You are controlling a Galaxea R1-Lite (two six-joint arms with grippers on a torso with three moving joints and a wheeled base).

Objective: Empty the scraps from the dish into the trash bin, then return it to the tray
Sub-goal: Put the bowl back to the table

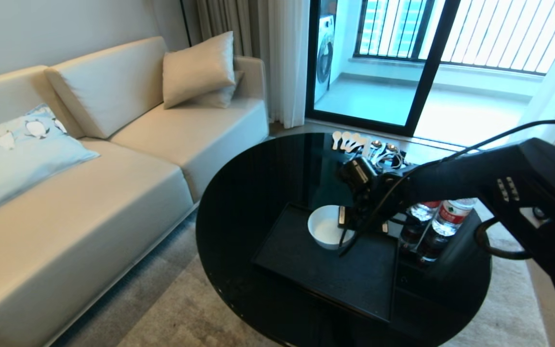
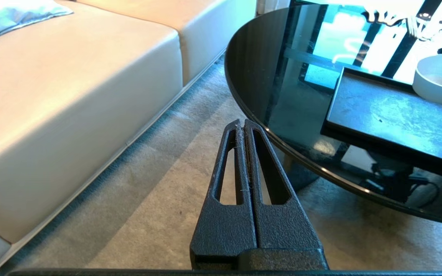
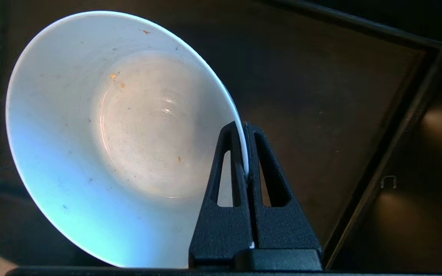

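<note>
The dish (image 1: 328,226), a small white bowl, is over the far part of the black tray (image 1: 325,279) on the round table. My right gripper (image 1: 344,241) reaches down from the right and is shut on the bowl's rim. In the right wrist view the rim of the dish (image 3: 102,134) sits pinched between the fingers of the right gripper (image 3: 243,124), with the tray (image 3: 320,96) behind. Only tiny orange specks of the scraps cling inside. I cannot tell whether the bowl rests on the tray. The trash bin is out of view. My left gripper (image 2: 241,122) hangs shut and empty over the carpet beside the table.
Water bottles (image 1: 443,217) stand just right of the tray, under my right arm. White spoons and other small items (image 1: 354,142) lie at the far edge of the black glass table (image 1: 248,193). A beige sofa (image 1: 113,168) runs along the left.
</note>
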